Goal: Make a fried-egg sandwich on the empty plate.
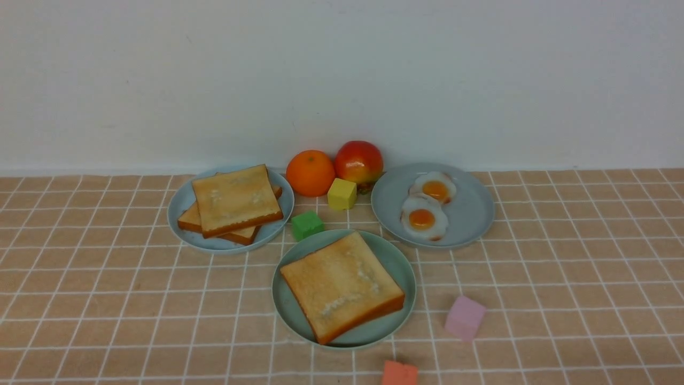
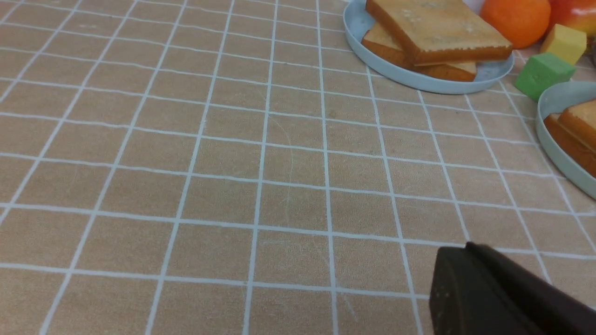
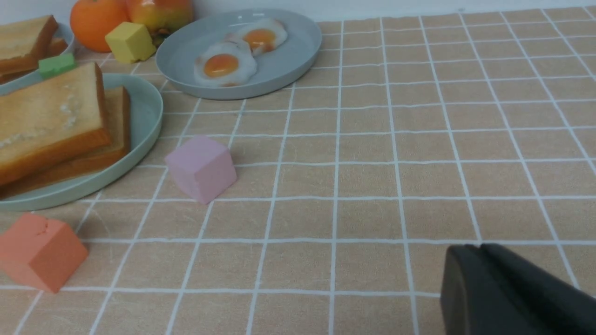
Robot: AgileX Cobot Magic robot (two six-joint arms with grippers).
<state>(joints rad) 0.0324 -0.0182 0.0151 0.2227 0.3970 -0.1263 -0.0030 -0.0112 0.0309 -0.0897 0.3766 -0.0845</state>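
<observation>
The mint-green plate [image 1: 399,267] sits at the centre front and holds a toast slice [image 1: 342,286]. The right wrist view shows two stacked slices there, the top one [image 3: 46,121] on a lower one [image 3: 117,125]; I see no egg between them. Two fried eggs [image 1: 423,219] [image 1: 435,188] lie on the right grey-blue plate [image 1: 473,214]. Two more toast slices [image 1: 235,199] lie on the left grey-blue plate [image 1: 179,214]. My left gripper [image 2: 468,249] and right gripper [image 3: 475,249] are shut and empty, low over the cloth, away from the plates. Neither shows in the front view.
An orange [image 1: 310,172], an apple [image 1: 358,162] and a yellow cube [image 1: 342,193] stand behind the plates by the white wall. A green cube [image 1: 306,224] touches the mint plate's back left. A pink cube [image 1: 465,318] and an orange-red cube [image 1: 399,373] lie front right.
</observation>
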